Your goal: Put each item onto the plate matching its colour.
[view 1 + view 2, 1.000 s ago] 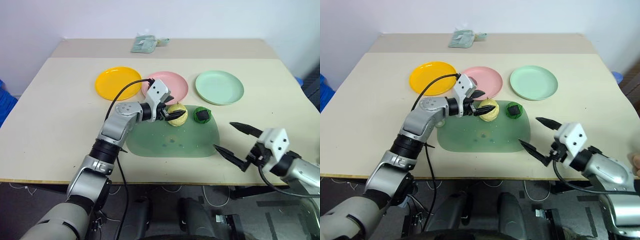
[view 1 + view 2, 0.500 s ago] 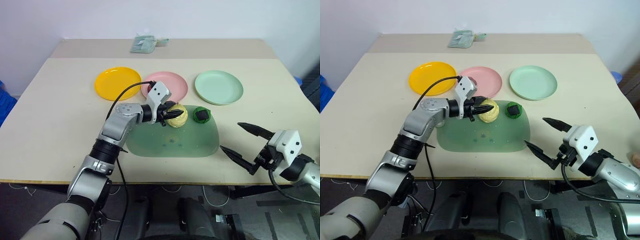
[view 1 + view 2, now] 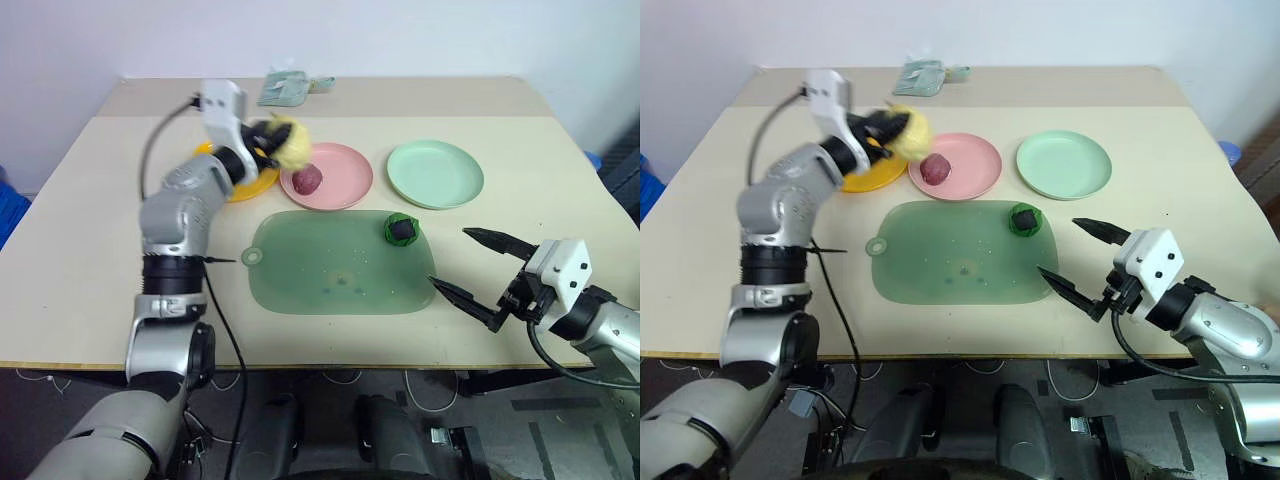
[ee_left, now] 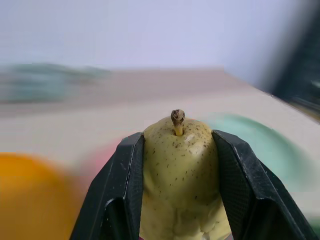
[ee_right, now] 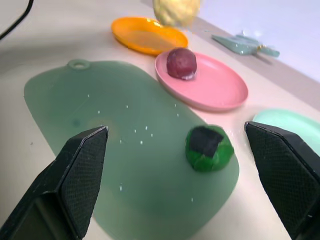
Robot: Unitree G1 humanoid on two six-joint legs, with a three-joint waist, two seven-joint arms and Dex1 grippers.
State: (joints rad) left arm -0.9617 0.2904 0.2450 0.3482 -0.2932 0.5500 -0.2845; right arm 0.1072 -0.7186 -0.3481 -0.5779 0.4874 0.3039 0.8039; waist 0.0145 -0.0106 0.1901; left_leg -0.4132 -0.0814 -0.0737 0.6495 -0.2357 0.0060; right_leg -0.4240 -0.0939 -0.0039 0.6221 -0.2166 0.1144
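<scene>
Maroon ball was seen resting on the pink plate; the mint plate lay bare. The pear was gripped by the left gripper above the yellow plate; the right gripper was held wide open.

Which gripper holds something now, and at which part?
The left gripper holds the yellow pear by its two sides. The right gripper holds nothing.

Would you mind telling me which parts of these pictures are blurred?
Left eye view: the left gripper and its pear are smeared by motion. Left wrist view: the pear is sharp, the plates behind are soft streaks. Right wrist view: the green lump is crisp.
</scene>
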